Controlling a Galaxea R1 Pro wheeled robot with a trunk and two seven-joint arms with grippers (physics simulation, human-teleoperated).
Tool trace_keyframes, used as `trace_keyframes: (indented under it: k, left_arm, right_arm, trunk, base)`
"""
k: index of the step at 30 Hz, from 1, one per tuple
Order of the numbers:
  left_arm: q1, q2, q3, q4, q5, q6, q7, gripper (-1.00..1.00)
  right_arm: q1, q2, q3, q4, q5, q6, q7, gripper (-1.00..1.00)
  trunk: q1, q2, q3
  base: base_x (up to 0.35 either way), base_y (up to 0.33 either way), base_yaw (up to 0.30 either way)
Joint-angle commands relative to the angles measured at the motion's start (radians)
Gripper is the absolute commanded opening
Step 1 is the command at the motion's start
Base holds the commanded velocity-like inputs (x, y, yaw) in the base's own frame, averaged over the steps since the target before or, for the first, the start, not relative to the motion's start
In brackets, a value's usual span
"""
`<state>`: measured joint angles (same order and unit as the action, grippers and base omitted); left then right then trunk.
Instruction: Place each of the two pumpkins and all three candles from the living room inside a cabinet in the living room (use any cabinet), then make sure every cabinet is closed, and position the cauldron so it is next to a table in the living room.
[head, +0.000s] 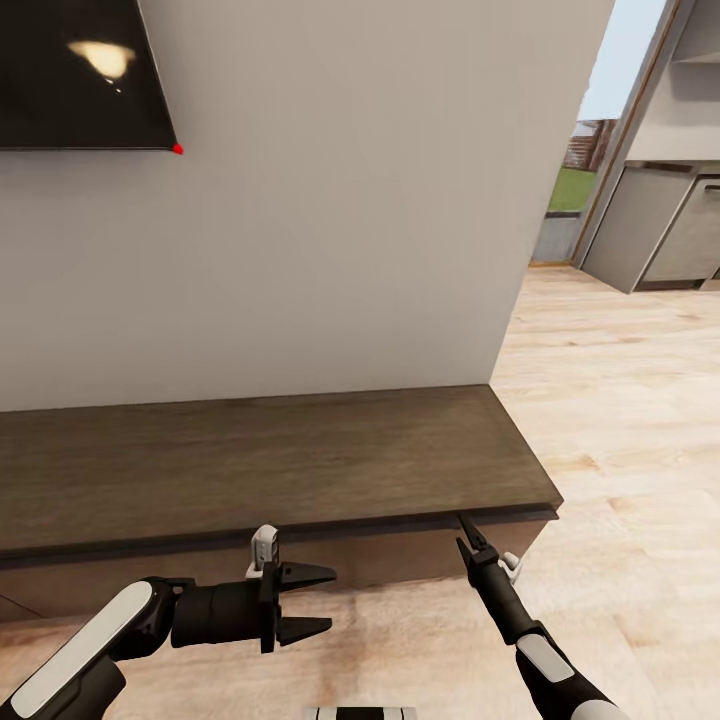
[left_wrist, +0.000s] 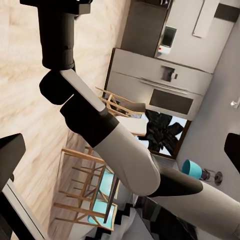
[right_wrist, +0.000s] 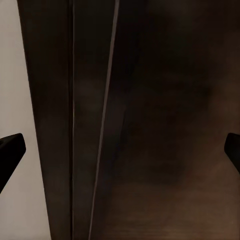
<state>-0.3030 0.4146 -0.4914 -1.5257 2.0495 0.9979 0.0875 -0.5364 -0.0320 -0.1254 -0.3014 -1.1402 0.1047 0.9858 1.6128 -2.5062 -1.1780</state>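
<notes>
Wall: a pale grey wall (head: 330, 200) rises behind the unit, with the corner of a dark television (head: 80, 75) mounted high on it.
Floor: light wood floor (head: 620, 400) runs off toward grey kitchen cupboards (head: 660, 235).
Cabinet: the long, low dark brown cabinet (head: 270, 460) stands against the wall, directly in front of the robot; its top is bare and its drawer front looks closed.
Left end effector (head: 310, 602): fingers spread wide, holding nothing, hovering sideways in front of the cabinet.
Right end effector (head: 466, 530): tips right at the seam under the cabinet top; its fingertips (right_wrist: 11, 150) stand wide apart, holding nothing.
Risk: on a handleless front the tips could slip off the edge, or jam against the overhanging top if driven in at a bad angle.
</notes>
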Motion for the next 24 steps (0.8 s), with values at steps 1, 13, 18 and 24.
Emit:
trace_keyframes:
  k: [1, 13, 18, 24]
  left_arm:
    - [-0.001, 0.001, -0.001, -0.001, 0.011, 0.001, 0.009, 1.0]
    - [-0.001, 0.0, -0.001, -0.001, 0.011, 0.0, 0.009, 1.0]
    - [-0.001, 0.0, -0.001, -0.001, 0.011, 0.0, 0.009, 1.0]
    - [-0.001, 0.0, -0.001, -0.001, 0.011, 0.0, 0.009, 1.0]
  right_arm:
    - [-0.001, 0.0, 0.001, 0.001, -0.01, 0.01, 0.004, 1.0]
    - [-0.001, 0.0, 0.001, 0.001, -0.01, 0.012, 0.004, 1.0]
    - [-0.001, 0.0, 0.001, 0.001, -0.01, 0.012, 0.004, 1.0]
    - [-0.001, 0.0, 0.001, 0.001, -0.011, 0.013, 0.003, 1.0]
  trunk:
    - [0.0, 0.0, -0.001]
    - [0.0, 0.0, -0.001]
    - [0.0, 0.0, -0.001]
    - [0.0, 0.0, -0.001]
  base:
    - [0.002, 0.0, 0.0]
    - [0.048, 0.0, 0.0]
    - [0.075, 0.0, 0.0]
    - [0.009, 0.0, 0.0]
